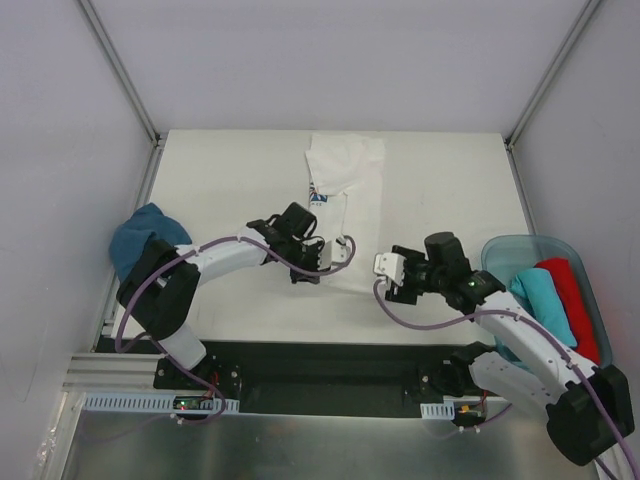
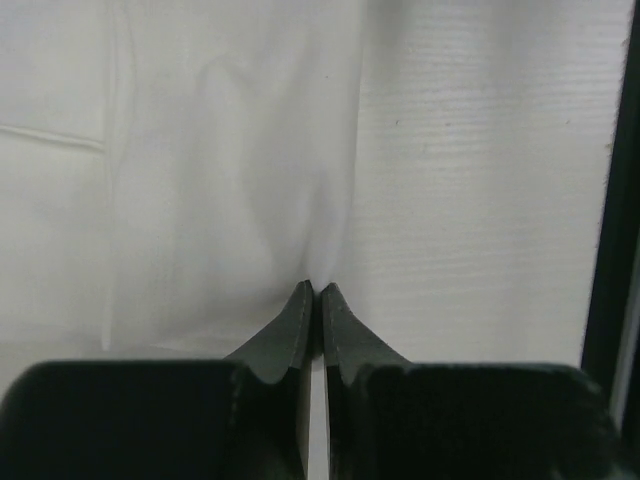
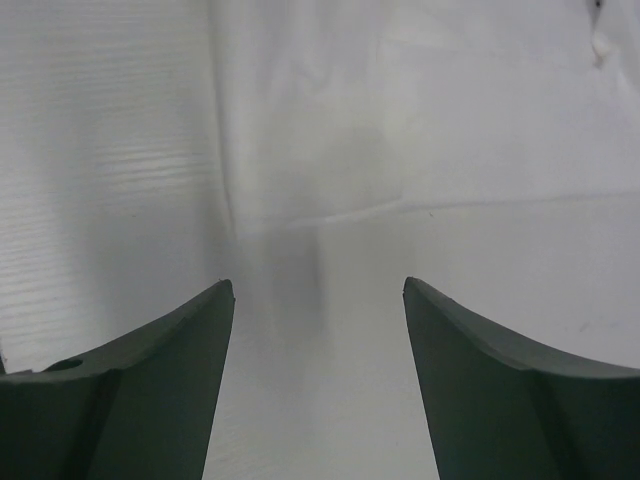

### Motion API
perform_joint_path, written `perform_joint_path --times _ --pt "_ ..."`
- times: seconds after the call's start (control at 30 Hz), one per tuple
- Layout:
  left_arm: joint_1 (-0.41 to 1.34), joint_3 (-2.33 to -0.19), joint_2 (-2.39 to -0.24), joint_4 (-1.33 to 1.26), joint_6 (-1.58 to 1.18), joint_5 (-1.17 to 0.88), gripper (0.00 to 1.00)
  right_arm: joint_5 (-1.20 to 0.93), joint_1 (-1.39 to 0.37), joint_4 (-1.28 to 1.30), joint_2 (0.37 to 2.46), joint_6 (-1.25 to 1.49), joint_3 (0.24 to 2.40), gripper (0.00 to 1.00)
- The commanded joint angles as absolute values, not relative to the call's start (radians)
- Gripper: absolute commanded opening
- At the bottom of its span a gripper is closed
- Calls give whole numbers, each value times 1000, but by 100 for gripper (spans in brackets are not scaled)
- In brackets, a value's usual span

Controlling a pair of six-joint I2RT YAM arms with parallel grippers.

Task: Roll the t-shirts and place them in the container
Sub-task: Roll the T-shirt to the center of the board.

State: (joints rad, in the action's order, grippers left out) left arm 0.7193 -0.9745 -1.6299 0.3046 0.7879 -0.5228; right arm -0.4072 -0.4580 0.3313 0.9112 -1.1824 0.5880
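The white t-shirt lies folded into a long strip at the table's middle, a bit of its blue chest print showing. My left gripper sits on the strip's near part. In the left wrist view the gripper is shut, pinching a pucker of the white t-shirt. My right gripper is open and empty beside the strip's right edge. In its wrist view the gripper faces the white t-shirt. A dark blue t-shirt lies bunched at the left edge.
A clear blue bin at the right holds a teal t-shirt and a red t-shirt. White walls with metal posts enclose the table. The black rail with the arm bases runs along the near edge.
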Motion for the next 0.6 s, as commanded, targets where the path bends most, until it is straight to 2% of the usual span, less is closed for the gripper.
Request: perform_joint_path --times 0.0,0.23,0.57 --pt "652 -1074 -1660 411 545 -750 0 -466 -598 232 931 -1301 555 74" --pt "629 -1115 -1703 411 471 -873 0 -404 -729 161 1055 -1220 578 76" --pt "551 -1155 -1749 410 410 -1008 0 -282 -802 43 1187 -1170 566 77"
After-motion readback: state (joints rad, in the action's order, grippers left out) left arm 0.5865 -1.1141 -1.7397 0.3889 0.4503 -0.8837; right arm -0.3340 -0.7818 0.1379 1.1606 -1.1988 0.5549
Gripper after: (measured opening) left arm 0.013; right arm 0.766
